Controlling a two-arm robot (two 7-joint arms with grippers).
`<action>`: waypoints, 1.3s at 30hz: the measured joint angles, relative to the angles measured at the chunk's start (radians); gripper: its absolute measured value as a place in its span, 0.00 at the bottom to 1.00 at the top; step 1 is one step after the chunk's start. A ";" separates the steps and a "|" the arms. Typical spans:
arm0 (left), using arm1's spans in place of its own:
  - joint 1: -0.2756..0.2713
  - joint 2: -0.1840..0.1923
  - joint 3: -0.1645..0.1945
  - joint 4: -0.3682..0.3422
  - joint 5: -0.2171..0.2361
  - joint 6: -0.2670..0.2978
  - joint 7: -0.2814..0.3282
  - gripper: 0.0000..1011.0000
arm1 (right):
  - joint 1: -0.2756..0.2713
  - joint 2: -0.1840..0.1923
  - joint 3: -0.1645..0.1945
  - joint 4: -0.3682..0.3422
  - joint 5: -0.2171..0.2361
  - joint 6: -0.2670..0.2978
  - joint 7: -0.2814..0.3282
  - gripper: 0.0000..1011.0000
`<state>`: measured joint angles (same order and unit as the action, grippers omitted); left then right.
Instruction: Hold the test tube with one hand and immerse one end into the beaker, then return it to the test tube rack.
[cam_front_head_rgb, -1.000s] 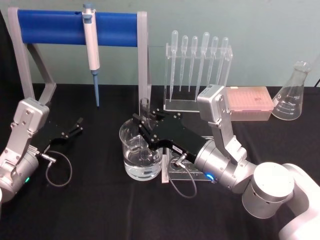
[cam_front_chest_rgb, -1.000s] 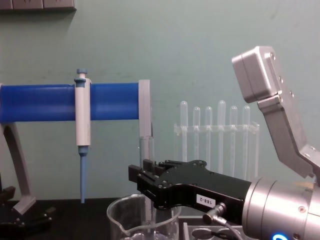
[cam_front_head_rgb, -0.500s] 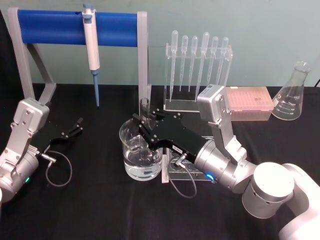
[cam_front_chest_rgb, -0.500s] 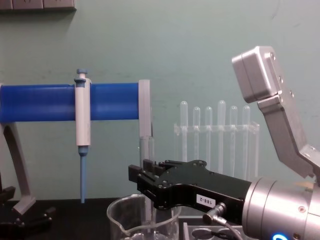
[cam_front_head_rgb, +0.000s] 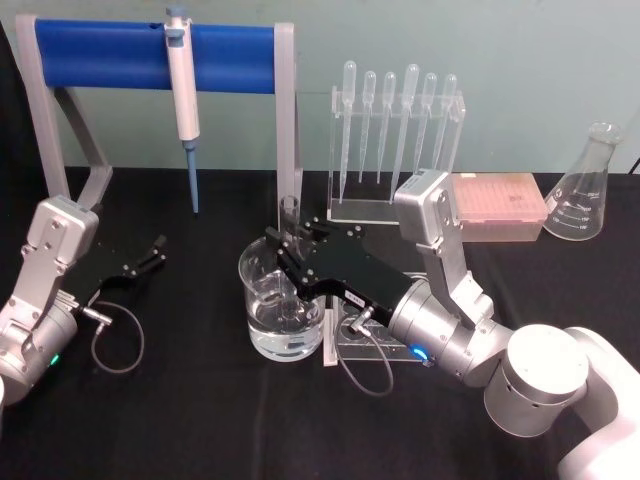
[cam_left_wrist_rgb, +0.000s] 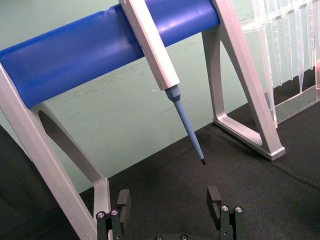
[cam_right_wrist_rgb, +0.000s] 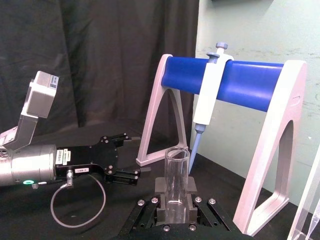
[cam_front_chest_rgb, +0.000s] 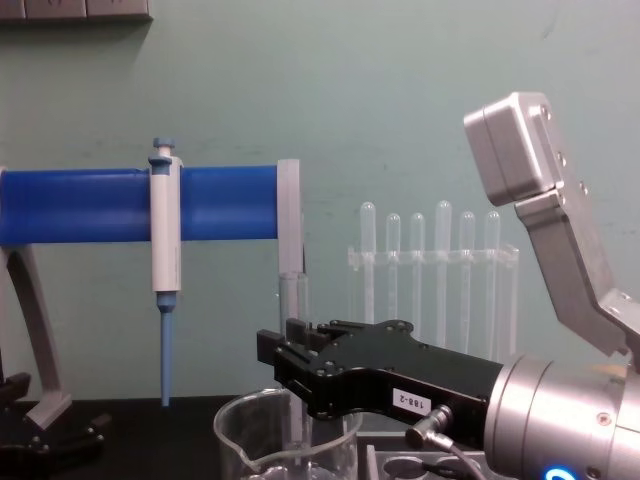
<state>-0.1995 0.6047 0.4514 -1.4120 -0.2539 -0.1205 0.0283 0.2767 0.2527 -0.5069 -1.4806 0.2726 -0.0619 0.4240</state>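
Observation:
My right gripper (cam_front_head_rgb: 284, 252) is shut on the test tube (cam_front_head_rgb: 289, 212), a clear glass tube held upright with its open rim on top. The tube's lower part reaches down inside the beaker (cam_front_head_rgb: 256, 300), a wide glass vessel holding clear water at the table's middle. In the right wrist view the test tube (cam_right_wrist_rgb: 176, 176) stands clamped between the black fingers (cam_right_wrist_rgb: 161, 212). The chest view shows the test tube (cam_front_chest_rgb: 293, 300) rising above my right gripper (cam_front_chest_rgb: 277, 366) and the beaker (cam_front_chest_rgb: 240, 438) below it. My left gripper (cam_front_head_rgb: 152, 255) rests open at the left, and its fingers (cam_left_wrist_rgb: 215, 199) are spread apart.
A blue-barred stand (cam_front_head_rgb: 110, 55) with a white-and-blue pipettor (cam_front_head_rgb: 182, 95) hanging on it stands at the back left. A clear rack of plastic pipettes (cam_front_head_rgb: 395, 130), a pink tip box (cam_front_head_rgb: 498, 203) and a conical flask (cam_front_head_rgb: 586, 190) line the back right.

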 joint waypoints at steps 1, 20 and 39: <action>0.000 0.000 0.000 0.000 0.000 0.000 0.000 0.99 | 0.000 0.000 0.000 0.000 0.000 0.000 0.000 0.22; 0.000 0.000 0.000 0.000 0.000 0.000 0.000 0.99 | 0.000 0.000 0.000 0.000 0.000 0.000 0.000 0.22; 0.000 0.000 0.000 0.000 0.000 0.000 0.000 0.99 | 0.000 0.000 0.000 0.000 0.000 0.000 0.000 0.22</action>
<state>-0.1995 0.6047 0.4514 -1.4120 -0.2539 -0.1205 0.0283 0.2767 0.2527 -0.5069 -1.4806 0.2726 -0.0618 0.4240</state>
